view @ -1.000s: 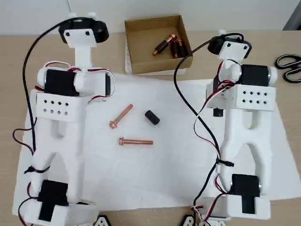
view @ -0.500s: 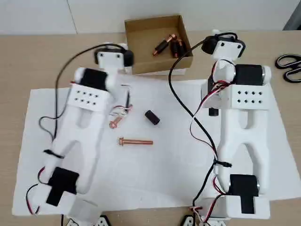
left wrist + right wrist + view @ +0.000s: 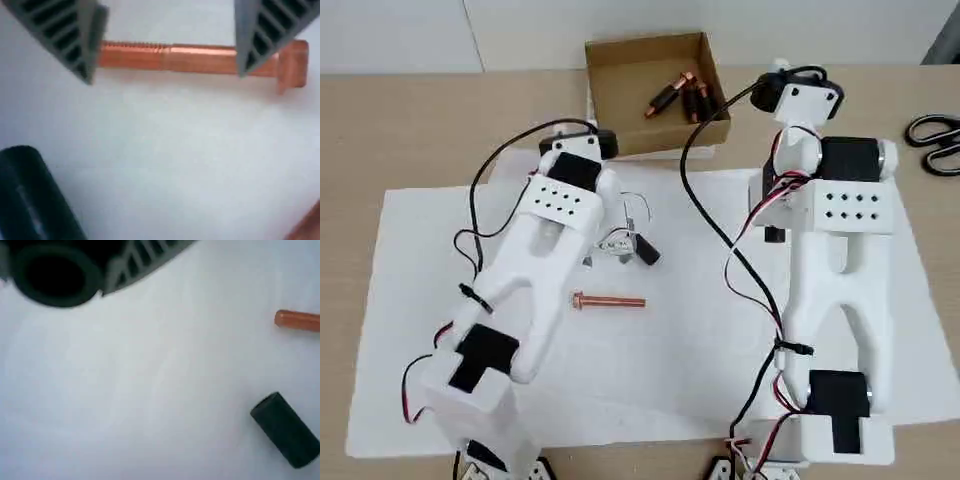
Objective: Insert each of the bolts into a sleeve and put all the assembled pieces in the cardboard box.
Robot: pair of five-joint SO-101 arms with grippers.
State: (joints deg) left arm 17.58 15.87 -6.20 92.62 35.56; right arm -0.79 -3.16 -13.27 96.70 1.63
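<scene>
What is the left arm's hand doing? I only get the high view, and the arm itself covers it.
Observer: The left hand is open. Its fingers are poised over a copper bolt that lies flat on the white sheet.
Operator: And does the right hand hold anything?
Observer: It appears to grip a black sleeve, with the hollow end facing its camera.

No legible text, label, number or sign on anything in view.
</scene>
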